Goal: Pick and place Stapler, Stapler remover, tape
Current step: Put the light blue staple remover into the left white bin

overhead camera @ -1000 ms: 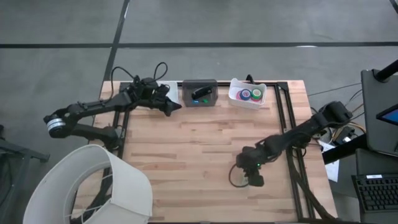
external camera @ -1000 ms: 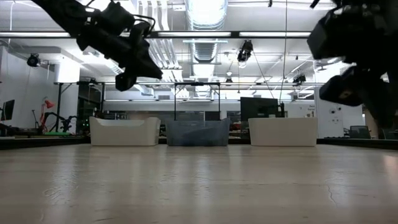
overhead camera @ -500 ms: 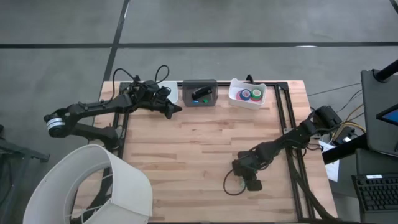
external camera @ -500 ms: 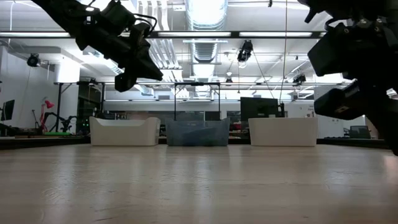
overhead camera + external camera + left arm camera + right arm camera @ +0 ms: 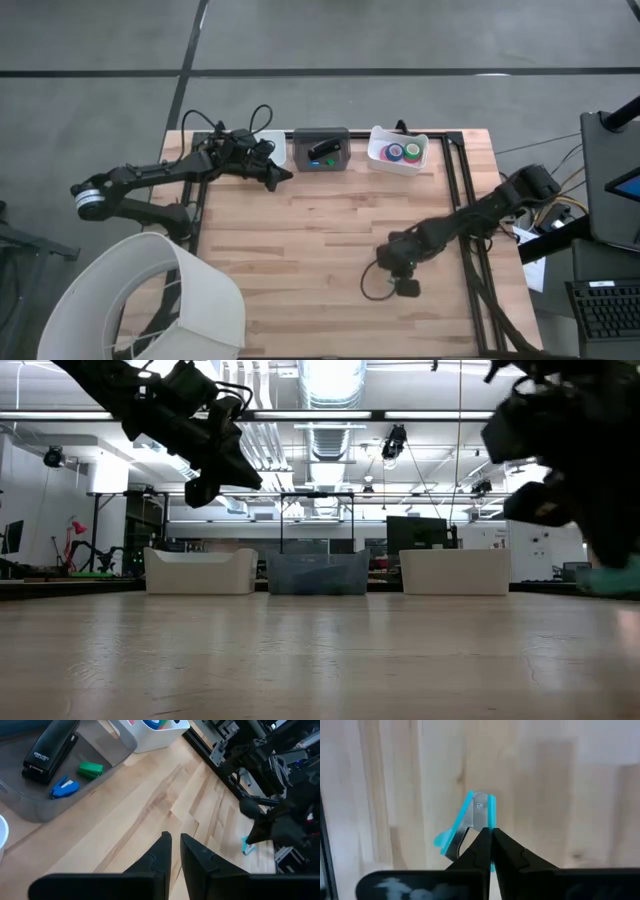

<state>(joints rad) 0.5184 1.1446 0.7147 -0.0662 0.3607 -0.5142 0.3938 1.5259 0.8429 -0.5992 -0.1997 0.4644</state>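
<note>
My right gripper (image 5: pixel 405 284) hangs over the table's near-right part, shut on a small teal staple remover (image 5: pixel 476 815) with a silvery metal plate. The remover also shows in the left wrist view (image 5: pixel 247 847) and the low view (image 5: pixel 610 580). My left gripper (image 5: pixel 283 176) waits in the air beside the grey bin (image 5: pixel 322 150), its fingers (image 5: pixel 165 845) a narrow gap apart and holding nothing. The black stapler (image 5: pixel 50 747) lies in that bin. Tape rolls (image 5: pixel 400 151) lie in the white bin (image 5: pixel 398 162). My right gripper pinches the teal staple remover between its two fingertips (image 5: pixel 482 840), coming from above and pointing down. The riveted metal end (image 5: pixel 480 806) sticks out past the fingertips. The remover hangs below the fingers, lifted clear of the table.
A blue remover (image 5: pixel 65 787) and a green one (image 5: pixel 90 769) lie beside the stapler in the grey bin. Another white bin (image 5: pixel 270 138) stands at the far edge behind my left arm. Black rails (image 5: pixel 465 210) run along the table's right side. A white lampshade (image 5: pixel 150 300) covers the near-left corner.
My right gripper dipped toward the table and has come up again. The teal staple remover now shows below its fingers in the low view, where it did not show before.
</note>
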